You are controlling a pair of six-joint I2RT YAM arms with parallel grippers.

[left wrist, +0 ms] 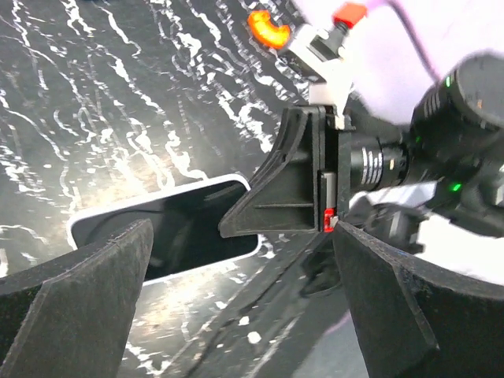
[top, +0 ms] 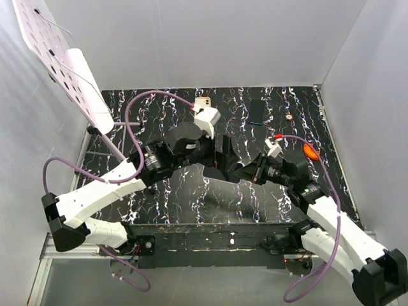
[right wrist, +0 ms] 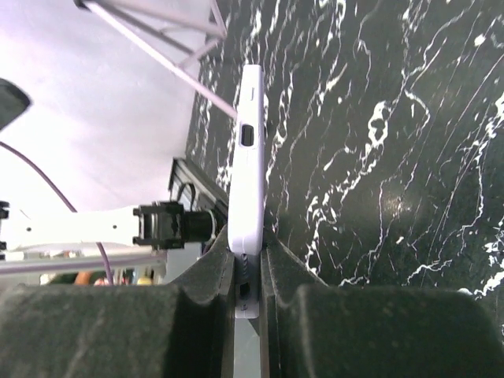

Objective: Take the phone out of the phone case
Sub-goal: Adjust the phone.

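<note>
The right gripper (right wrist: 250,272) is pinched on the end of the white phone case (right wrist: 250,157), held edge-on over the marbled table (right wrist: 378,118). The dark phone (left wrist: 197,220) seems to sit inside it. Beyond, the left gripper (left wrist: 236,268) is spread wide, its fingers above the case.

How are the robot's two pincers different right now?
The left pincer is wide open, but the right pincer is squeezed shut. The right pincer grips the phone, which has a white edge, flat between its fingers, while the left pincer holds nothing. What they share: both are black, both have two fingers, and both point toward the phone.
</note>
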